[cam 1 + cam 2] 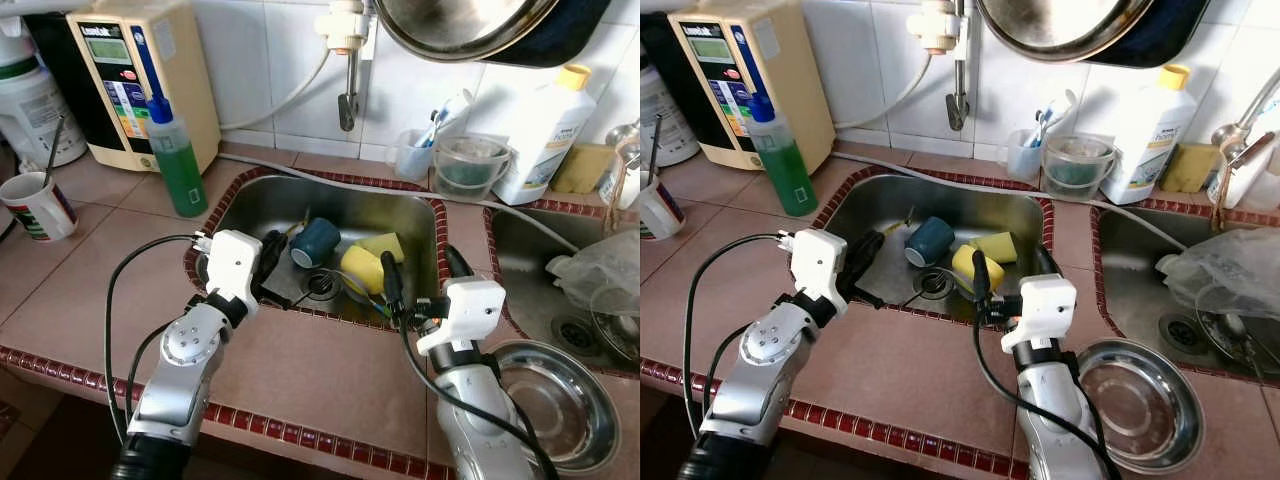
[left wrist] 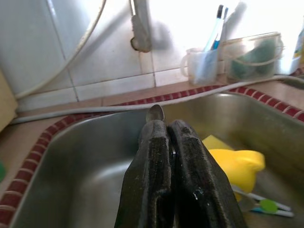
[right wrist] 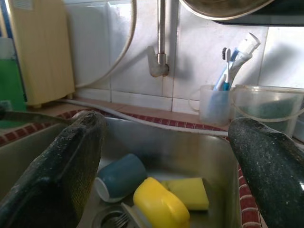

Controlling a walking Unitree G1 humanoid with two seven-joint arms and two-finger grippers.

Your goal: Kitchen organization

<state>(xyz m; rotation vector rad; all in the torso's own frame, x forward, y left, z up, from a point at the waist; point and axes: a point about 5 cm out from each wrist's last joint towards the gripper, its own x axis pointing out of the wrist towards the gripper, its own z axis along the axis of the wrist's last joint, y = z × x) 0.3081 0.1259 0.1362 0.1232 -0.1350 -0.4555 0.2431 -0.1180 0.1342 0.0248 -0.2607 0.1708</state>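
The stainless sink [image 1: 410,215], set in a tiled counter with a red-brick edge, holds the things to be sorted: a blue cup [image 1: 315,242] lying on its side near the middle, a yellow cup [image 1: 362,270] just beside it toward the drain, and a yellow sponge [image 1: 384,245] touching the yellow cup on the side nearer the back wall. The left gripper [image 1: 270,258] reaches over the sink's near-left rim, its two black fingers [image 2: 152,180] pressed together; a thin metal spoon [image 2: 155,112] pokes out beyond their tips, and the fingers appear clamped on its handle. The right gripper [image 3: 166,156] hangs over the sink's near-right rim with its fingers spread wide apart and nothing between them, the blue cup, yellow cup and sponge lying below and ahead of it. Behind the sink a faucet [image 1: 347,75] comes off the tiled wall, with a clear cup of toothbrushes [image 1: 420,145] on the ledge to its right. A green soap bottle [image 1: 176,158] stands at the sink's far-left corner, and a steel bowl [image 1: 545,405] sits on the counter beside the sink's near-right corner.
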